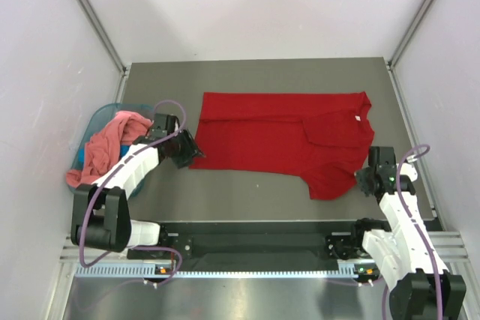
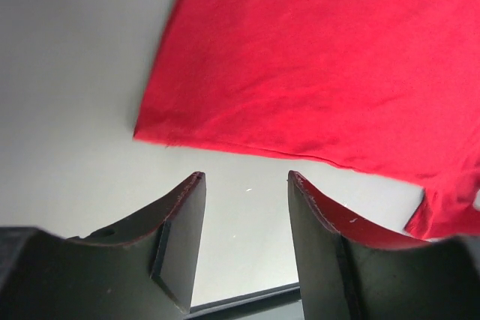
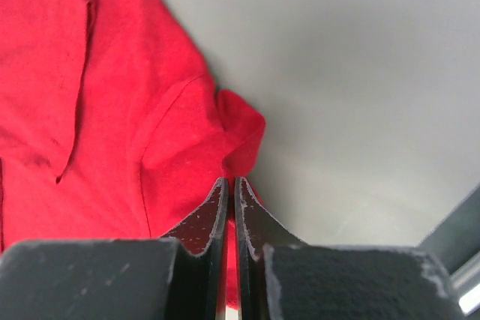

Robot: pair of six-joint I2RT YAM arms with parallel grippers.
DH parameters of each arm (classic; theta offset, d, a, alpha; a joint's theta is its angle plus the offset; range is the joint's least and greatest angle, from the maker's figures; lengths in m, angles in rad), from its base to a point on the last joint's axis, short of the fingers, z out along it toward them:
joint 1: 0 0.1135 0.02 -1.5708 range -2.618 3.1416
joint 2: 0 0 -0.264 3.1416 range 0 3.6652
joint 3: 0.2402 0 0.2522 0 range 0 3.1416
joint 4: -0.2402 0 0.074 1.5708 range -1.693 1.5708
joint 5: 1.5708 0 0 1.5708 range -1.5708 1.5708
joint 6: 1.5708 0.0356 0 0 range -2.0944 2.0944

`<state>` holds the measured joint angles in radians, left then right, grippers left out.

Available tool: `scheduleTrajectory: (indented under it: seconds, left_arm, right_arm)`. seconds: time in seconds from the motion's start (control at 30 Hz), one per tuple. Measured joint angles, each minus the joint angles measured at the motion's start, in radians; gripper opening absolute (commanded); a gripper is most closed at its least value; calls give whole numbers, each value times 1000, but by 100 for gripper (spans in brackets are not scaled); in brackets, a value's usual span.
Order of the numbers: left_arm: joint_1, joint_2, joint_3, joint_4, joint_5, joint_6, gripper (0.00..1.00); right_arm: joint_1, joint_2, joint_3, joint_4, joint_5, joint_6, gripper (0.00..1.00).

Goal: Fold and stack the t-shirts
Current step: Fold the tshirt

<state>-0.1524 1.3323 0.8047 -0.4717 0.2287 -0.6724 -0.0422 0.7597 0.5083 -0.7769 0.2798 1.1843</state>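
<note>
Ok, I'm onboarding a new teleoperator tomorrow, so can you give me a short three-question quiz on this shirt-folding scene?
1. True or false: the left end effector is shut on the red t-shirt.
2. Where is the salmon-pink t-shirt? A) heaped in the teal basket; B) stacked on the red t-shirt; C) hanging from the left end effector.
3. Fill in: the red t-shirt's collar lies toward the ___ arm's side.
Key: 1 false, it is open; 2 A; 3 right.
</note>
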Motion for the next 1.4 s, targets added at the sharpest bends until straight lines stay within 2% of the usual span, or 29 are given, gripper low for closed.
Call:
scheduleTrajectory:
  seconds: [0.67, 0.87, 1.07, 1.4]
  left_arm:
    - [0, -56, -130, -27, -183, -490, 50]
    - [-12, -46, -126, -51, -230, -533, 50]
    - [-29, 5, -137, -10, -204, -554, 48]
    - [-44, 52, -143, 26, -183, -553, 38]
  right_arm:
    - [0, -80, -45, 60, -86, -93, 0]
    - [0, -80, -46, 60, -85, -93, 0]
    - [0, -84, -46, 59, -70, -93, 0]
    - [0, -105, -45, 51, -34, -93, 0]
